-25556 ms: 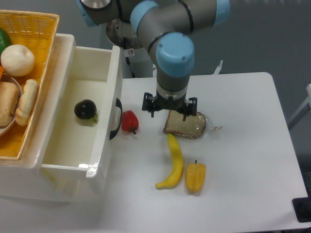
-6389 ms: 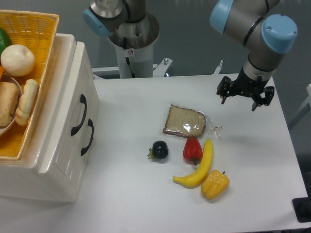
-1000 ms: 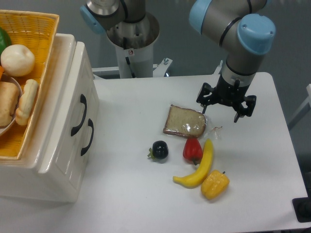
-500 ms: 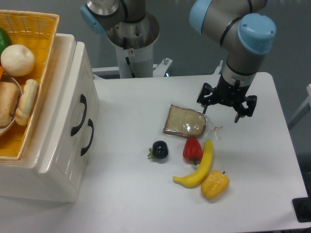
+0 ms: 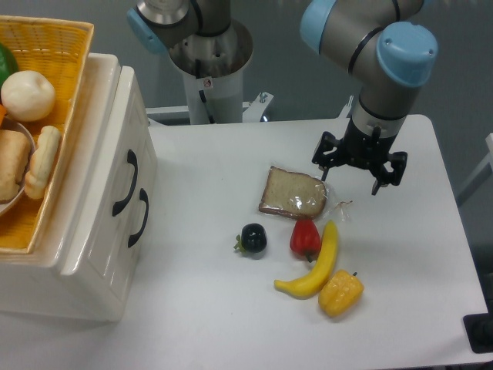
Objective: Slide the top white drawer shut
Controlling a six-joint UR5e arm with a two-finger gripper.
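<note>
Step in hand: the closing looks done — the top white drawer [image 5: 115, 166] sits flush in the cabinet [image 5: 85, 254], its front level with the lower drawer [image 5: 127, 231] below it.
Next move: by my reading nothing more needs pushing; the arm need only keep away from the food on the table [image 5: 223, 324].
Drawer position: at the left of the view, upper of the two fronts, under the cabinet top that carries the wicker basket [image 5: 46, 46].
Drawer facing: its front looks right, toward the open table; its black C-shaped handle [image 5: 127, 183] runs nearly upright along that front, just above the lower handle [image 5: 139, 218].
Long axis: the body is hidden inside the cabinet, so I judge only that it runs back to the left, along the line it slides on.
Gripper [image 5: 358, 163]: fingers spread apart, holding nothing — it hangs above the table just right of the bagged slice of bread [image 5: 293, 193], well apart from the drawer.
Nearby food: black plum-like fruit [image 5: 253, 237], red pepper [image 5: 305, 238], banana [image 5: 314, 266], yellow pepper [image 5: 340, 292].
</note>
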